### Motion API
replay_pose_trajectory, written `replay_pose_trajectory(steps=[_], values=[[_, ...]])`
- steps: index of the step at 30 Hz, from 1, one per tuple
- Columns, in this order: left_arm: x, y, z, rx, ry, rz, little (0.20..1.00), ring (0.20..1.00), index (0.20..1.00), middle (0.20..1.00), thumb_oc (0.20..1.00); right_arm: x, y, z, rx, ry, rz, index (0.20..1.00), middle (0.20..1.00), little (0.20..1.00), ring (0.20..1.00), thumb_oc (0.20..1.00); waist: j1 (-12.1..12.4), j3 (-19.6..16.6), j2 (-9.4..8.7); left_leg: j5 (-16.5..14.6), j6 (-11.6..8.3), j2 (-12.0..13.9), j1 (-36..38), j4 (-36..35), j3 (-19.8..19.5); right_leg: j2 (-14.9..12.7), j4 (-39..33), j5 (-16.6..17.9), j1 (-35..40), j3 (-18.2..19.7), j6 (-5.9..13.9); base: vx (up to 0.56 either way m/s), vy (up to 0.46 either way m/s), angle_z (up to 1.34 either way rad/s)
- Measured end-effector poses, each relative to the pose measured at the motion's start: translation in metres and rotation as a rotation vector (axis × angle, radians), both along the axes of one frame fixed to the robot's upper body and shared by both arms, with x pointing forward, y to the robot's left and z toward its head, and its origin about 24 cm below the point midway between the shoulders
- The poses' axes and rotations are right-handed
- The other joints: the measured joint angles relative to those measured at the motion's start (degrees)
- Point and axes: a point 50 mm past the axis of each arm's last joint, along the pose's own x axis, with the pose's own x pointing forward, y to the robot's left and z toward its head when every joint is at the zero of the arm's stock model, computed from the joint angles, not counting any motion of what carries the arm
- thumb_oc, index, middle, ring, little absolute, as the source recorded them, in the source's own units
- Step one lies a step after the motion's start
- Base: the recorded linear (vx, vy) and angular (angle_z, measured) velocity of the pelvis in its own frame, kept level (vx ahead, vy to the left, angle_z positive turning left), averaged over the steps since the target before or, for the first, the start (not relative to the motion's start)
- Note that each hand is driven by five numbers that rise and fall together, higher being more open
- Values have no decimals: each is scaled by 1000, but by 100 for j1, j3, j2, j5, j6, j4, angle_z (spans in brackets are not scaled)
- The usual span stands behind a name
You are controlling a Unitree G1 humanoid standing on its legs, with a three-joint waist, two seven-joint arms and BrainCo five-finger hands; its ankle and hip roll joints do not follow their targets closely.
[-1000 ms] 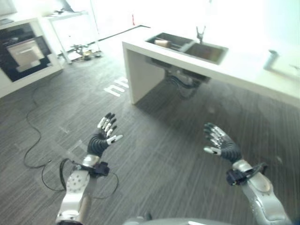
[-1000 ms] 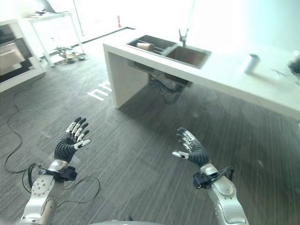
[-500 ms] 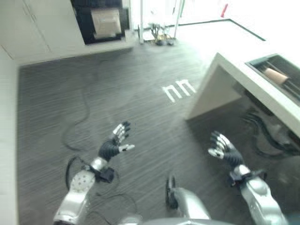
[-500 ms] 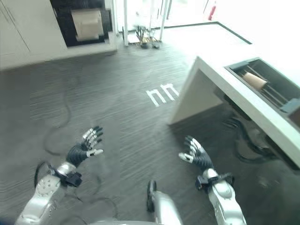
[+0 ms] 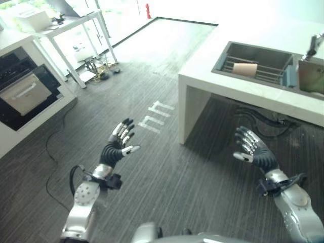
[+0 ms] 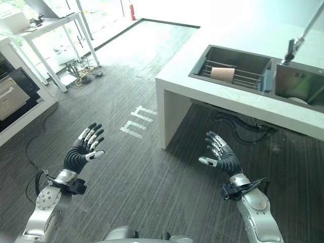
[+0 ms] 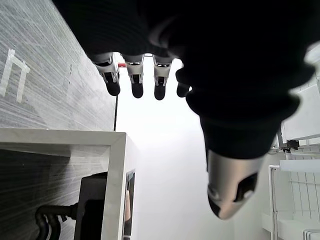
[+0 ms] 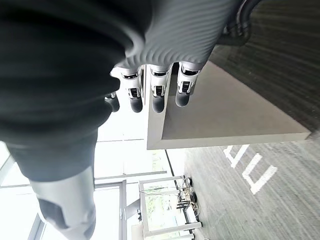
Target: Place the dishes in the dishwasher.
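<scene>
A tan cup [image 6: 223, 74] lies on its side on a wire rack in the left basin of the sink [image 6: 208, 53], set in a white counter [image 6: 177, 81] ahead and to the right. My left hand [image 5: 116, 148] is raised over the floor at the lower left, fingers straight, holding nothing. My right hand [image 6: 224, 158] is raised at the lower right in front of the counter, also open and empty. In the wrist views the left hand's fingers [image 7: 135, 75] and the right hand's fingers [image 8: 157, 90] reach straight out with nothing between them.
A faucet [image 6: 293, 43] stands between the two basins; pipes [image 6: 238, 124] hang under the counter. A dark built-in appliance [image 5: 23, 93] sits in a white cabinet at the far left. A white table [image 5: 76, 30] stands behind it. White floor markings [image 5: 154, 115] lie near the counter's corner.
The camera has swung round, so the whole scene shifted: the counter and sink now sit closer at the upper right. Both hands stay raised and open as before.
</scene>
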Motion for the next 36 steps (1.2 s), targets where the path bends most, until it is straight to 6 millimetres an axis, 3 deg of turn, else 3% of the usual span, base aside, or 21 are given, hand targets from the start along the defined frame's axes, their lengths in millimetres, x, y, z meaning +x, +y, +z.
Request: replay_pose_trajectory(steps=[1, 4, 5, 6, 7, 10, 12, 19, 20, 22, 23, 24, 25, 26, 27, 28, 29, 32, 34, 35, 36], values=[[-2, 2, -1, 2, -2, 14, 1000, 1000, 1000, 1000, 1000, 7, 2, 9, 10, -44, 12, 1000, 1000, 1000, 1000, 1000, 146, 22, 128, 141, 54, -53, 385, -2146, -156, -52, -8, -75, 161, 120, 138, 241, 98, -27], [-4, -1, -2, -23, -19, 27, 1000, 1000, 1000, 1000, 1000, 11, 4, 19, -14, -81, 41, 1000, 1000, 1000, 1000, 1000, 266, 28, 585, 464, 1, -317, 717, -3986, -550, -114, -69, -412, 559, 382, 401, 203, 76, -49], [-6, -2, -3, -35, -27, 32, 1000, 1000, 1000, 1000, 1000, 11, 5, 21, -25, -88, 52, 1000, 1000, 1000, 1000, 1000, 334, 29, 724, 526, -20, -365, 769, -4006, -701, -133, -58, -569, 615, 552, 431, 159, 62, -104], [-7, -2, -4, -32, -23, 41, 1000, 1000, 1000, 1000, 1000, 9, 4, 19, -22, -77, 49, 1000, 1000, 1000, 1000, 1000, 457, 32, 687, 752, -164, -483, 883, -3976, -673, -270, 40, -705, 594, 820, 668, 171, 119, -119], [-6, 0, -2, -22, -28, 46, 1000, 1000, 1000, 1000, 1000, 8, 3, 18, -25, -74, 43, 1000, 1000, 1000, 1000, 1000, 488, 131, 476, 789, -156, -639, 989, -3926, -553, -441, 285, -849, 509, 905, 966, 180, 169, -109], [-1, -1, 3, 18, -49, 35, 1000, 1000, 1000, 1000, 1000, 14, 4, 26, -16, -112, 41, 1000, 1000, 1000, 1000, 1000, 563, 220, 216, 1348, 410, -775, 1182, -3546, -261, -610, 424, -996, 638, 860, 1093, 157, 192, -99], [11, -5, 17, 29, -112, 11, 1000, 1000, 1000, 1000, 1000, 14, 6, 29, -3, -134, 39, 1000, 1000, 1000, 1000, 1000, 423, 212, 56, 1299, 520, -903, 1294, -3598, -216, -689, 432, -975, 627, 660, 1137, 220, 242, -34], [19, -8, 30, 26, -176, 0, 1000, 1000, 1000, 1000, 1000, 14, 12, 39, 2, -183, 59, 1000, 1000, 1000, 1000, 1000, 443, 198, 101, 1153, 797, -858, 1824, -3812, -88, -665, 1192, -831, 573, 575, 1329, 171, 179, -15], [18, -8, 28, 25, -170, 1, 1000, 1000, 1000, 1000, 1000, 12, 16, 40, 29, -194, 62, 1000, 1000, 1000, 1000, 1000, 541, 202, 82, 1030, 790, -681, 1842, -3733, 72, -524, 1732, -695, 206, 565, 1559, 255, 272, -43], [18, -7, 28, 28, -170, 4, 1000, 1000, 1000, 1000, 1000, 10, 20, 45, 47, -223, 72, 1000, 1000, 1000, 1000, 1000, 523, 202, -7, 949, 788, -609, 1923, -3683, 105, -507, 2193, -644, 60, 441, 1682, 194, 163, -71], [14, -3, 24, 62, -153, 26, 1000, 1000, 1000, 1000, 1000, 14, 30, 45, 84, -236, 98, 1000, 1000, 1000, 1000, 1000, 651, 230, -7, 775, 750, -419, 2096, -3706, 499, -458, 4265, -613, -1147, 375, 2042, 181, -40, -101], [9, -3, 19, 74, -129, 24, 1000, 1000, 1000, 1000, 1000, 9, 39, 38, 92, -206, 136, 1000, 1000, 1000, 1000, 1000, 522, 219, -30, 724, 776, -453, 2421, -3879, 631, -542, 4978, -634, -2001, 74, 1917, 258, -188, -99], [9, 1, 19, 81, -127, 39, 1000, 1000, 1000, 1000, 1000, 10, 41, 37, 93, -203, 152, 1000, 1000, 1000, 1000, 1000, 518, 193, -45, 700, 755, -437, 2492, -3868, 712, -732, 4100, -560, -2194, -267, 1662, 333, -371, -48], [11, 13, 20, 93, -122, 93, 1000, 1000, 1000, 1000, 1000, 22, 48, 32, 101, -173, 191, 1000, 1000, 1000, 1000, 1000, 557, 152, 55, 610, 609, -366, 2391, -3837, 856, -1275, 2205, -277, -2194, -1077, 1408, 344, -492, -39], [16, 12, 20, 89, -111, 100, 1000, 1000, 1000, 1000, 1000, 26, 47, 28, 109, -152, 191, 1000, 1000, 1000, 1000, 1000, 546, 151, 80, 586, 572, -397, 2383, -3839, 850, -1631, 770, 76, -2002, -1095, 1414, 331, -505, -39], [16, 8, 20, 85, -111, 96, 1000, 1000, 1000, 1000, 1000, 26, 47, 27, 124, -149, 184, 1000, 1000, 1000, 1000, 1000, 532, 149, 107, 502, 471, -411, 2419, -3806, 850, -1956, -151, 498, -1934, -651, 1589, 355, -517, -12], [14, 1, 13, 77, -79, 77, 1000, 1000, 1000, 1000, 1000, 23, 50, 25, 144, -141, 186, 1000, 1000, 1000, 1000, 1000, 389, 122, 193, 324, 358, -270, 2537, -3638, 864, -2242, -142, 1142, -1982, -335, 1733, 378, -606, -30], [5, 2, 2, 68, -34, 96, 1000, 1000, 1000, 1000, 1000, 13, 41, 23, 145, -135, 157, 1000, 1000, 1000, 1000, 1000, 333, 61, 154, 191, 53, 8, 2852, -3645, 867, -1920, 115, 1221, -1656, -376, 1684, 324, -706, -5], [3, 4, 9, 62, -64, 106, 1000, 1000, 1000, 1000, 1000, 14, 35, 27, 140, -139, 156, 1000, 1000, 1000, 1000, 1000, 369, -91, 47, 97, -397, 382, 2882, -3636, 675, -1297, -86, 1374, -1175, -413, 1515, 276, -650, 35], [1, -4, 9, 43, -65, 89, 1000, 1000, 1000, 1000, 1000, 28, 33, 42, 91, -175, 172, 1000, 1000, 1000, 1000, 1000, 424, -80, 583, 250, -555, 1089, 2888, -3695, 692, -580, -37, 1219, -1179, -707, 1180, 344, -669, 2], [1, -4, 9, 36, -66, 92, 1000, 1000, 1000, 1000, 1000, 33, 32, 47, 77, -189, 172, 1000, 1000, 1000, 1000, 1000, 462, -80, 694, 428, -502, 1314, 2936, -3663, 693, -336, 79, 1133, -1175, -738, 977, 299, -569, -26]])
